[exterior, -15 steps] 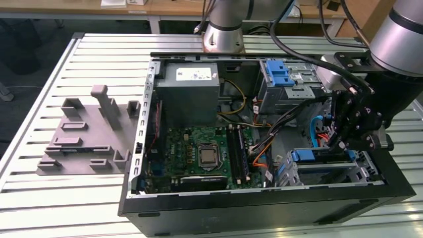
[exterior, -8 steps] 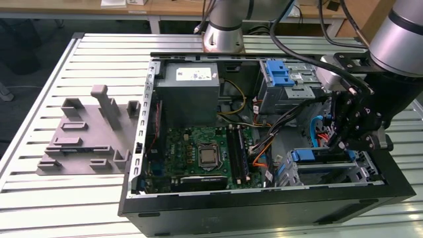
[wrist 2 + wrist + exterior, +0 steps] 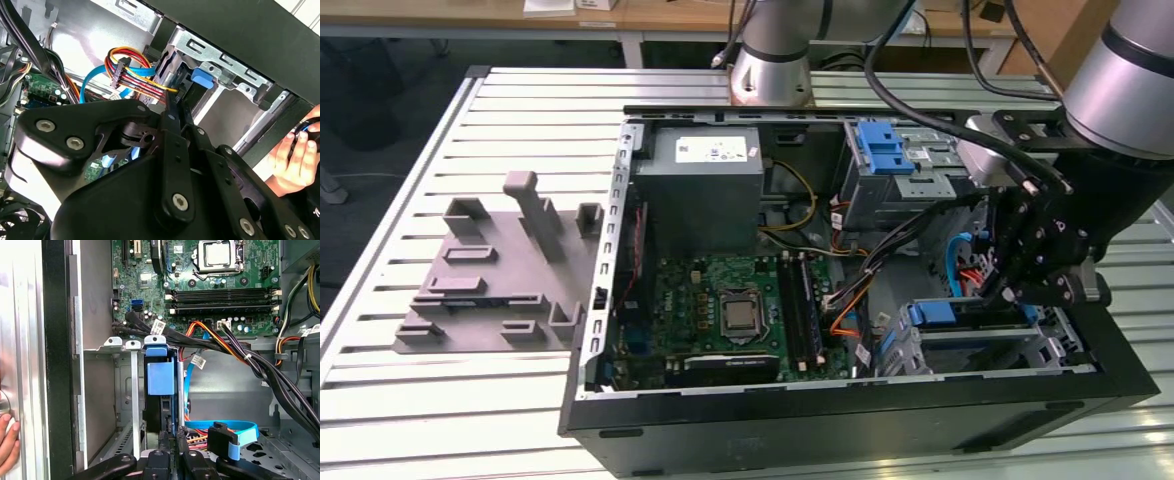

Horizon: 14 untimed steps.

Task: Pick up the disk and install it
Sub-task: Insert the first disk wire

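My gripper (image 3: 1017, 290) hangs low inside the open computer case (image 3: 854, 420), over the drive cage (image 3: 987, 340) at the exterior view's right. Its fingers are clenched; the black linkages partly cover them in both wrist views. The disk (image 3: 161, 390), edge-on in its blue carrier, stands in a cage slot directly before the gripper in the first wrist view. My worry: the bundled cables (image 3: 240, 355) and the blue data cable (image 3: 225, 427) lie close beside the slot, and could snag or get pinched. How deep the disk sits is hidden by the cage walls. A person's hand (image 3: 295, 160) rests at the case's edge.
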Motion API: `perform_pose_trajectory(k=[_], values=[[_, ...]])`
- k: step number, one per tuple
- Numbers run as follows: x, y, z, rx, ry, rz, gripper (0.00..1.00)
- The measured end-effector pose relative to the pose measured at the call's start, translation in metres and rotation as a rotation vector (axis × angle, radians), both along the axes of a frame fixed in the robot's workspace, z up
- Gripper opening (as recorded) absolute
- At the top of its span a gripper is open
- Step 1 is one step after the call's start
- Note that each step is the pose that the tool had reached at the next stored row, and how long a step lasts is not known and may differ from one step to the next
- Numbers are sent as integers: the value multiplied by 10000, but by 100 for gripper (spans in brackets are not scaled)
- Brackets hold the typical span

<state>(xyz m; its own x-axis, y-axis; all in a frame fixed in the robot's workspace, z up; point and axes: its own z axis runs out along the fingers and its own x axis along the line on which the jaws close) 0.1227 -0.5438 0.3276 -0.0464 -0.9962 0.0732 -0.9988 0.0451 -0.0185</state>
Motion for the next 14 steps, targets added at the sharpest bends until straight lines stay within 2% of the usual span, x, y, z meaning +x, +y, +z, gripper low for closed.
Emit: perform_pose_trajectory(k=[7,8,14], values=[[0,0,3,6,0,0,18],[0,0,11,5,1,0,24],[0,0,89,17,5,0,24]])
